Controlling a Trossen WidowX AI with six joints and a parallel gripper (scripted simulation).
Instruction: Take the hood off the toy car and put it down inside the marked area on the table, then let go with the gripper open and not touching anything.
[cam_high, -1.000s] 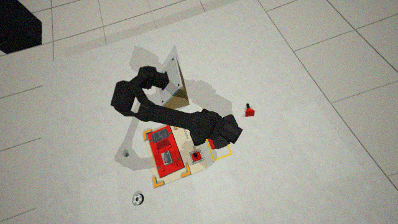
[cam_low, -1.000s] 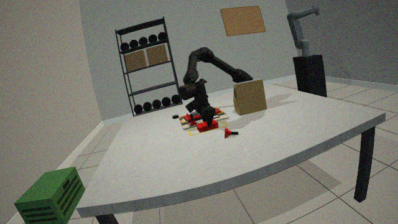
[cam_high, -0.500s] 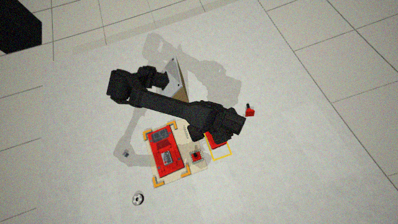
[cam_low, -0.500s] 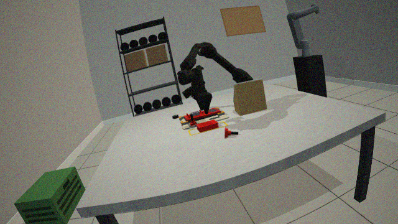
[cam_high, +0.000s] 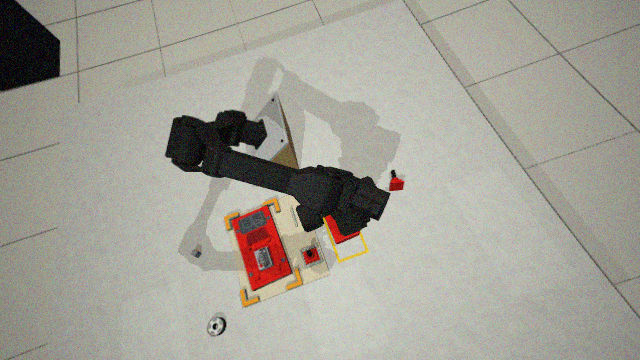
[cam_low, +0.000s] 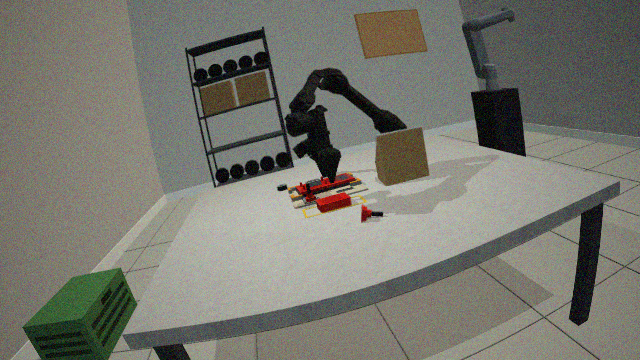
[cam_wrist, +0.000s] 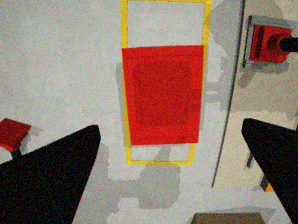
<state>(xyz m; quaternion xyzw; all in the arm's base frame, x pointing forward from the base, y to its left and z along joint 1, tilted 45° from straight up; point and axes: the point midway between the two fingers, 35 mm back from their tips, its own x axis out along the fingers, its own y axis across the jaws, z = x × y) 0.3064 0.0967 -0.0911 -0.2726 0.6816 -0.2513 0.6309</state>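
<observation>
The red hood (cam_high: 336, 231) (cam_low: 334, 202) (cam_wrist: 162, 95) lies flat on the table in the yellow marked outline (cam_high: 353, 256) (cam_low: 305, 216) (cam_wrist: 161, 162). It spans nearly the outline's full width and covers part of its left line in the wrist view; bare table shows inside both ends. My gripper (cam_low: 332, 180) (cam_wrist: 171, 128) is open and empty above the table. Its fingers stand wide to either side of the hood in the wrist view, apart from it. In the top view the arm hides the fingers and part of the hood. The red car body (cam_high: 272, 276) (cam_low: 345, 179) sits between orange corner brackets.
A small red part (cam_high: 315, 258) (cam_wrist: 270, 42) with a black knob sits in a grey frame beside the car. A loose red part (cam_high: 396, 185) (cam_low: 364, 214) (cam_wrist: 14, 134) with a black stem, a wheel (cam_high: 216, 326) and a brown upright block (cam_high: 292, 156) (cam_low: 402, 157) stand around.
</observation>
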